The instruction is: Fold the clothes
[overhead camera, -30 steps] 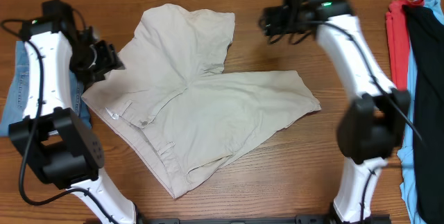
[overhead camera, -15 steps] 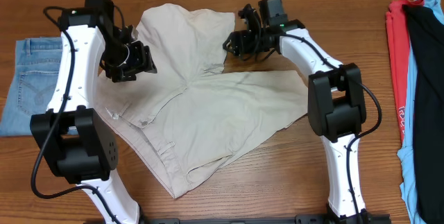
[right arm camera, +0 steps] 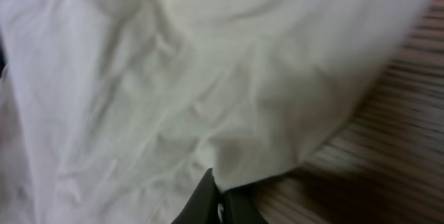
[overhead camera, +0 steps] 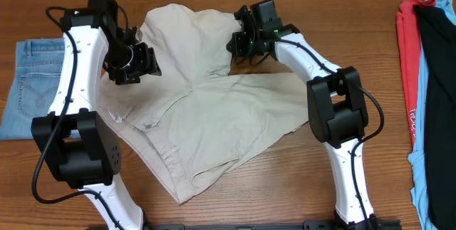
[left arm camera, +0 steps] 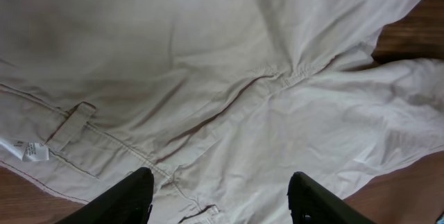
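You're looking at a robot lab bench: L arm [overhead camera: 71, 66] and R arm [overhead camera: 335, 109] are standing at a wood table [overhead camera: 285, 180], w/ shorts [overhead camera: 206, 109], jeans [overhead camera: 28, 80] and a red/blue/black garment pile [overhead camera: 431, 80] lying around.

Shorts [overhead camera: 206, 123] lie central on the table [overhead camera: 285, 187] — jeans [overhead camera: 28, 87] left, other garments [overhead camera: 431, 66] far right.

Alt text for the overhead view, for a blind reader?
Pale beige cotton shorts lie spread on a wooden table, the left end effector and right end effector at their upper edges. Light-blue denim jeans lie left.
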